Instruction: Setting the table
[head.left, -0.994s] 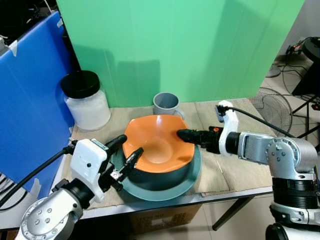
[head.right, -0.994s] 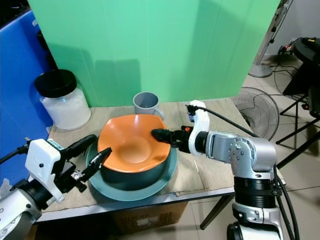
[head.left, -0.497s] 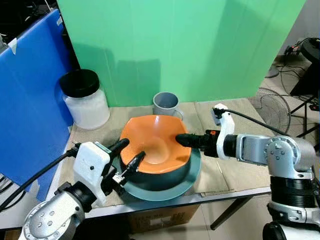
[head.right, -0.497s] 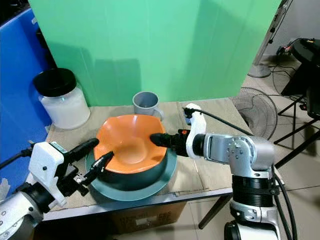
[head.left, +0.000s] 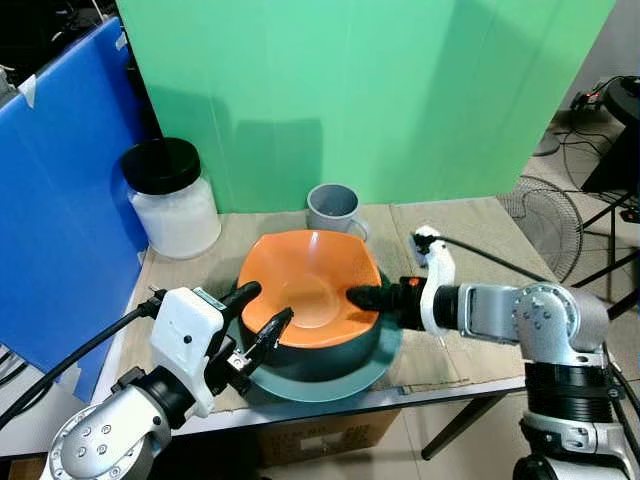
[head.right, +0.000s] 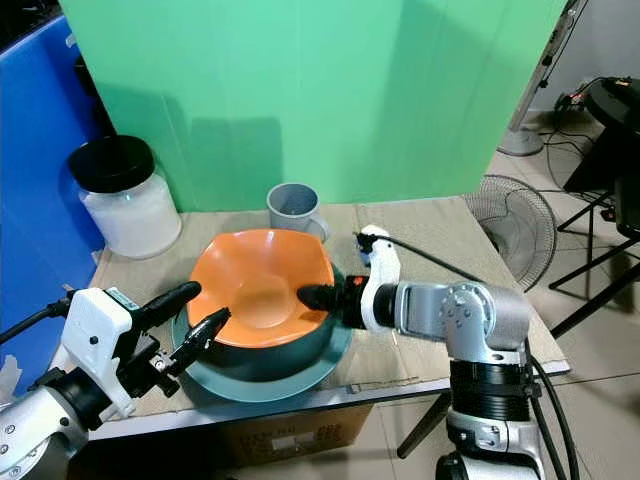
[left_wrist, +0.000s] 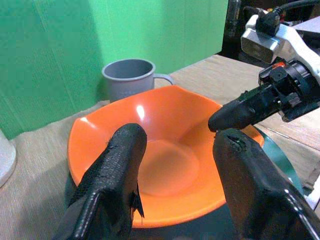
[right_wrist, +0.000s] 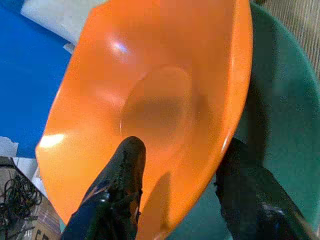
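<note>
Green backdrop behind a counter (head.left: 470, 225); at frame centre, right gripper (head.left: 362, 297) fingers straddle the orange bowl (head.left: 305, 290) rim; left gripper (head.left: 262, 308) fingers wide beside it.

Orange bowl (head.left: 308, 290) on a dark green plate (head.left: 375, 355) — grey mug (head.left: 333, 209), green backdrop (head.left: 400, 90), blue panel (head.left: 50, 200).

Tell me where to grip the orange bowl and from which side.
Grip the orange bowl by its thin flared rim, from the right: the right end effector already straddles that edge, one finger inside, one outside. The rim overhangs the green plate beneath.
</note>
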